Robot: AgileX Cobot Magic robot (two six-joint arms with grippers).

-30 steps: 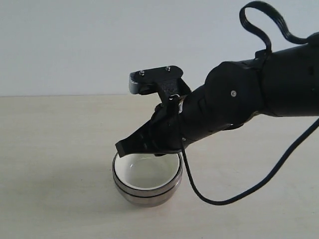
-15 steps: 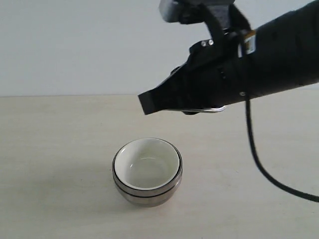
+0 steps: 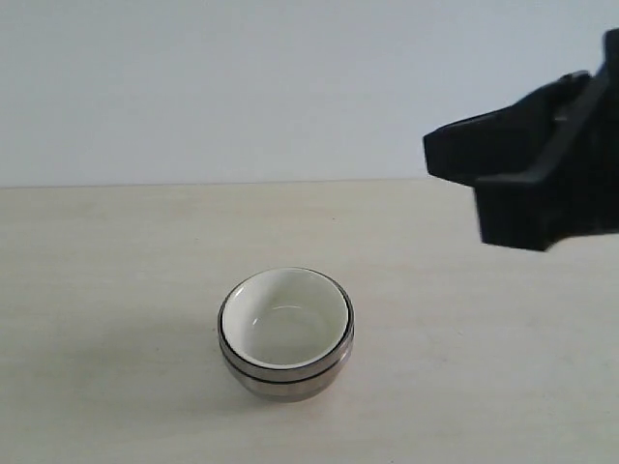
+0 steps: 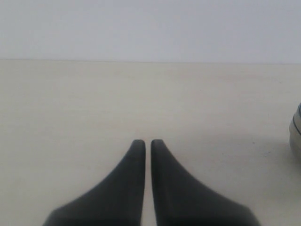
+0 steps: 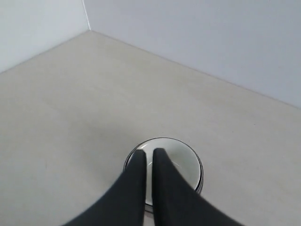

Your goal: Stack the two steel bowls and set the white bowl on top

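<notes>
Right gripper (image 5: 148,151): I read it as narrow, jaws nearly together with only a slit between them, and empty.
Left gripper (image 4: 147,142): also narrow and carrying nothing, well above the pale beige tabletop (image 3: 116,251).
What changed: two seconds ago the right gripper sat down at the rim of the glossy round white bowl (image 3: 285,324). A second ago it had lifted clear, and now it is high and well off to the side.
What that means: I judge the release done. The white bowl stayed put when the gripper left, so the stack looks finished.
Beyond the right tips: the white bowl lies below and ahead of them, nested inside the two shiny round steel bowls (image 3: 286,377), upright and level.
Beside the left tips: a sliver of the steel stack shows off to one side, apart from the fingers.
Count: one white bowl. I count the steel as two, judging by the dark seam around the shell. Two grippers, and one stack.
Farthest: a plain grey-white wall (image 3: 193,87) behind the table.
</notes>
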